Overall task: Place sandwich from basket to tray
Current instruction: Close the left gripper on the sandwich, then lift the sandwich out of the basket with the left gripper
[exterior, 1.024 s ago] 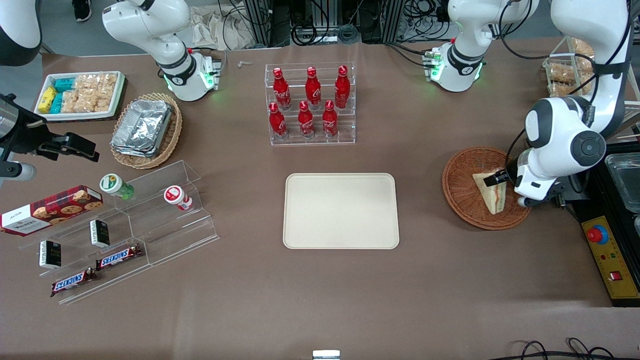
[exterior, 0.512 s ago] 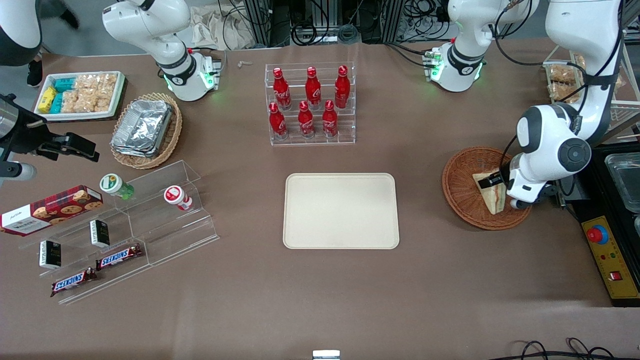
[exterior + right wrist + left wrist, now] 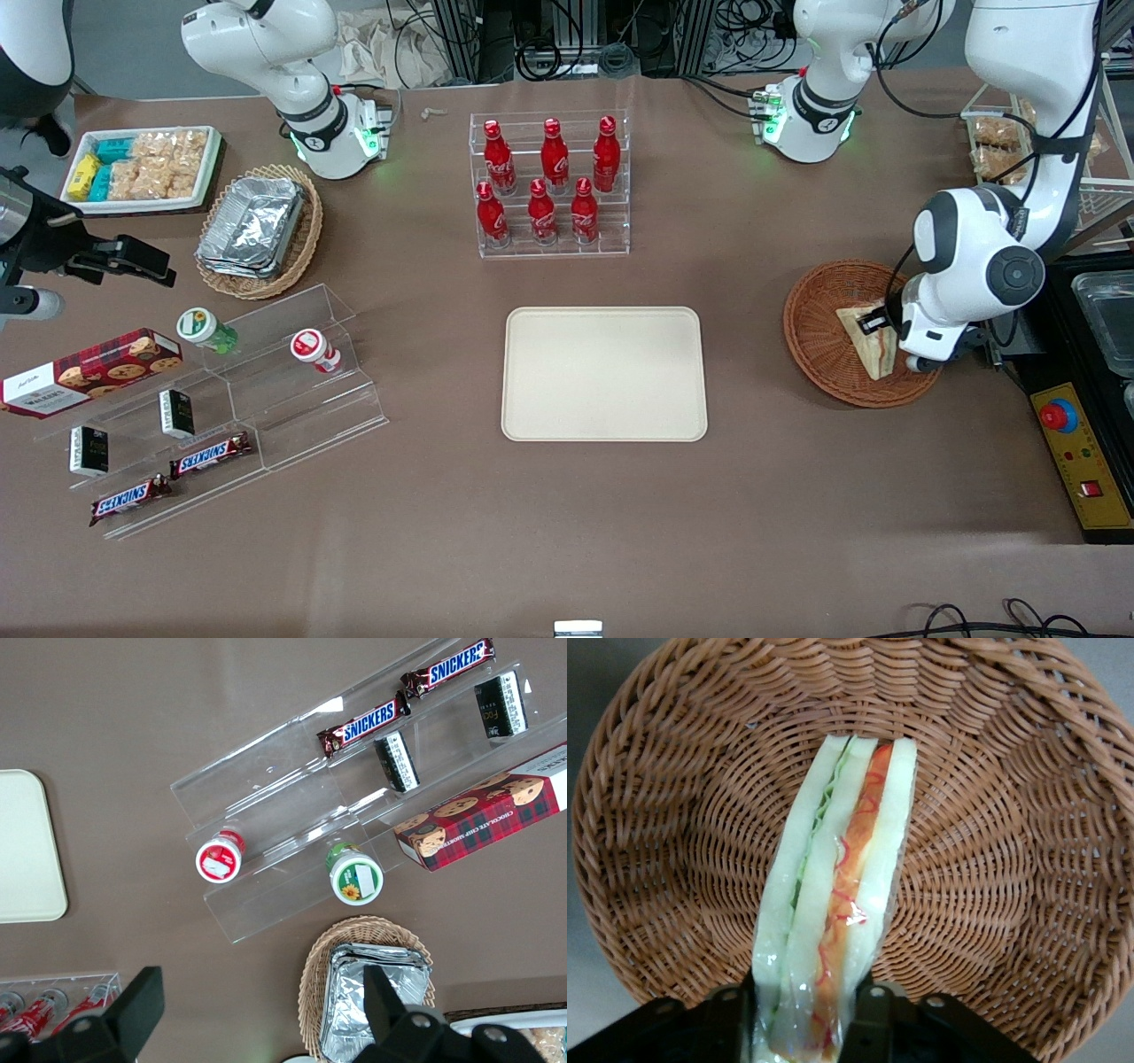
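Sandwich (image 3: 833, 904) pickup stage, from what I can see. The left arm's hand (image 3: 873, 322) is down in the reddish-brown basket (image 3: 819, 350), and in the wrist view its two fingers (image 3: 873, 1014) sit either side of the wedge's near end, pressed against the bread, so I'd call it clamped on the sandwich. The wedge stands on edge with the red and green filling stripes facing the wrist camera, its tip pointing toward the basket's middle. It looks like it's resting in the basket, not lifted clear, though I can't be sure.

The tray (image 3: 605, 373) sits bare near the middle of the tabletop (image 3: 567, 532), well apart from the basket, toward the parked arm's end.

Next move, I reckon: lift straight up enough to clear the wicker rim, carry it sideways over to the tray, then lower and let go. Soft bread, so the squeeze shouldn't get any harder or the filling could squish out.
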`<state>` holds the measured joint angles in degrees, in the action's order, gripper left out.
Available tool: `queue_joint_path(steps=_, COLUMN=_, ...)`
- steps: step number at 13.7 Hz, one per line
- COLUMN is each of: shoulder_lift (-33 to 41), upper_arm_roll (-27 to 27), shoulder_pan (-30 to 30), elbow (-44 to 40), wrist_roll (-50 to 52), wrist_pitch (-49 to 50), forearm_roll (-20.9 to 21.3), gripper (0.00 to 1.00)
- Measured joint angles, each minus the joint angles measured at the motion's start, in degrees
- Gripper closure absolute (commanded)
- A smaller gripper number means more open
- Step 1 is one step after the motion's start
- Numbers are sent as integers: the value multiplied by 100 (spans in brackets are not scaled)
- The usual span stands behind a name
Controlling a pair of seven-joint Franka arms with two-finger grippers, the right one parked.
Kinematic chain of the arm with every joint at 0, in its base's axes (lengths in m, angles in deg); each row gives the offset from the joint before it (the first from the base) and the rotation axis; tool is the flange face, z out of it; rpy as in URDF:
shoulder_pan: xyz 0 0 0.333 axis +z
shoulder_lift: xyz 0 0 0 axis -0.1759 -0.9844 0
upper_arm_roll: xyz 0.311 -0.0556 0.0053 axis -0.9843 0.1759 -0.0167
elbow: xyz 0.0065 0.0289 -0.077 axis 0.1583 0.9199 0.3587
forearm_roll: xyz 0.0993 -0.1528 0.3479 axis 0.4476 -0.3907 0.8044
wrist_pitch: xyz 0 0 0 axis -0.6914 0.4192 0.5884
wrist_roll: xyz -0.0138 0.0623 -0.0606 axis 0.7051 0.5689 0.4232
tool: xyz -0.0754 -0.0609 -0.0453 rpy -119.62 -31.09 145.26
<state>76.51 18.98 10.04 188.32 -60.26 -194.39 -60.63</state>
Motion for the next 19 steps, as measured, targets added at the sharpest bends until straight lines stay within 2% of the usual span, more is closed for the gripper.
queue_joint_path(steps=4, shoulder_lift=73, upper_arm_roll=1, shoulder_pan=-8, elbow=-211, wrist_roll=57, wrist_pitch=337, forearm_roll=0, gripper=98)
queue_joint_path(steps=9, shoulder_lift=287, upper_arm_roll=49, shoulder_pan=-26, elbow=-1596, wrist_roll=175, wrist_pitch=2241, forearm_roll=0, gripper=98)
queue_joint_path(steps=13, shoulder_lift=312, upper_arm_roll=340, shoulder_pan=-41, elbow=-2660, wrist_roll=216, wrist_pitch=3126, forearm_roll=0, gripper=98)
queue_joint_path(steps=19, shoulder_lift=288, upper_arm_roll=939, shoulder_pan=-62, elbow=-3475, wrist_roll=234, wrist_pitch=3685, forearm_roll=-1, gripper=98)
